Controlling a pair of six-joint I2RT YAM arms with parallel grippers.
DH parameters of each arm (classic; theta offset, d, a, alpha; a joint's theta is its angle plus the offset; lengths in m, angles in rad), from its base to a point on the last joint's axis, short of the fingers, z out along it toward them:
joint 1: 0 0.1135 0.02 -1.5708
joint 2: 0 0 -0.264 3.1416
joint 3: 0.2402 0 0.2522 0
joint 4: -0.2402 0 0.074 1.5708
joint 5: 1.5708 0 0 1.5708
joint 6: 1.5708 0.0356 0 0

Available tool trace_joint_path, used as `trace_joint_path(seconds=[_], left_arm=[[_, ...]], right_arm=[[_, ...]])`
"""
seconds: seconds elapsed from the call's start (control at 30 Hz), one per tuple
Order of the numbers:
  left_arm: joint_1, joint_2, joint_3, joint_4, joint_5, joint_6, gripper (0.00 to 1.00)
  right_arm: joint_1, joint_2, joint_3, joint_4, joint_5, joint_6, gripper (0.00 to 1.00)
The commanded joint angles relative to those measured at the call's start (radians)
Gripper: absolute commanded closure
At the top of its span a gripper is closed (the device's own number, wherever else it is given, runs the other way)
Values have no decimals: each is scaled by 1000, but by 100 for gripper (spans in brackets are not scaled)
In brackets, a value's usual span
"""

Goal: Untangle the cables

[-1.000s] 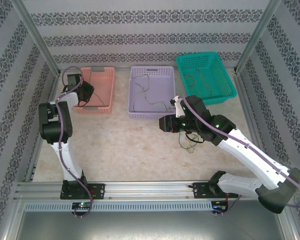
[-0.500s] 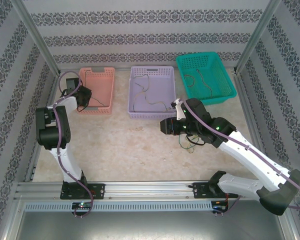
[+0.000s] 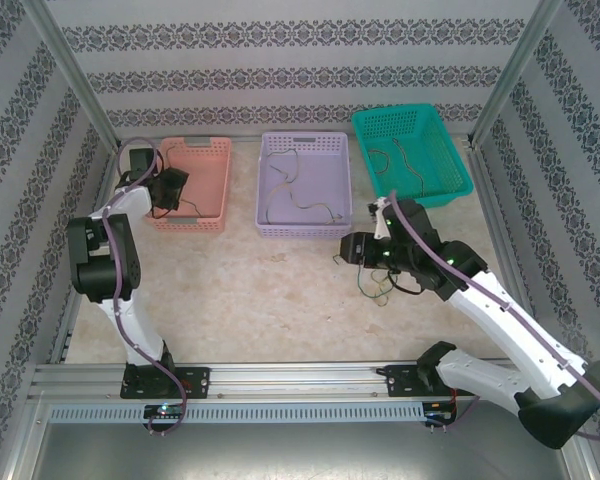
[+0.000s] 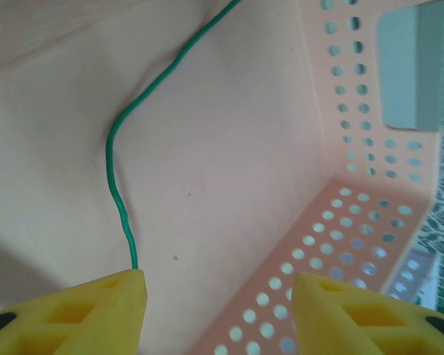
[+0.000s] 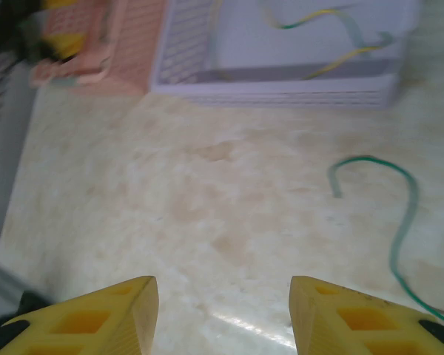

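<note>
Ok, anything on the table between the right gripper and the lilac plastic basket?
No: bare beige tabletop in the right wrist view, from right gripper to lilac plastic basket; the thin green cable lies off to one side.

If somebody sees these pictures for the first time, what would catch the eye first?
Three baskets stand in a row at the far side of the table: a pink basket on the left, a lilac basket in the middle, a teal basket on the right. The left gripper hangs open over the pink one, where a green cable lies. The right gripper, also open, is beside loose cables on the table.
</note>
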Motion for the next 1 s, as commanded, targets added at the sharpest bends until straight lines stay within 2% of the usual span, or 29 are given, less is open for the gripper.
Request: trace_joint_path(seconds=[0.0, 0.17, 0.27, 0.4, 0.57, 0.67, 0.8, 0.83, 0.97], left_arm=[[6, -117, 67, -75, 38, -13, 42], [-35, -221, 82, -171, 82, -10, 41], [-114, -301, 59, -232, 79, 32, 41], [-272, -418, -17, -327, 51, 100, 41], [-482, -542, -209, -321, 56, 75, 42], [-562, -584, -306, -299, 73, 52, 43], [-630, -589, -380, -229, 111, 16, 43], [-648, -579, -384, -211, 117, 11, 43], [-729, -509, -349, -130, 131, 8, 42]], right_arm=[[-121, -30, -55, -106, 66, 174, 49], [-301, -70, -218, -120, 1, 393, 50], [-321, -61, -285, -89, 1, 454, 50], [-321, 11, -350, 36, -30, 461, 49], [-328, 150, -356, 135, -34, 408, 51], [-332, 216, -358, 192, -56, 391, 65], [-314, 223, -324, 155, -46, 333, 95], [-298, 202, -307, 130, -27, 313, 100], [-237, 123, -239, 40, 1, 267, 100]])
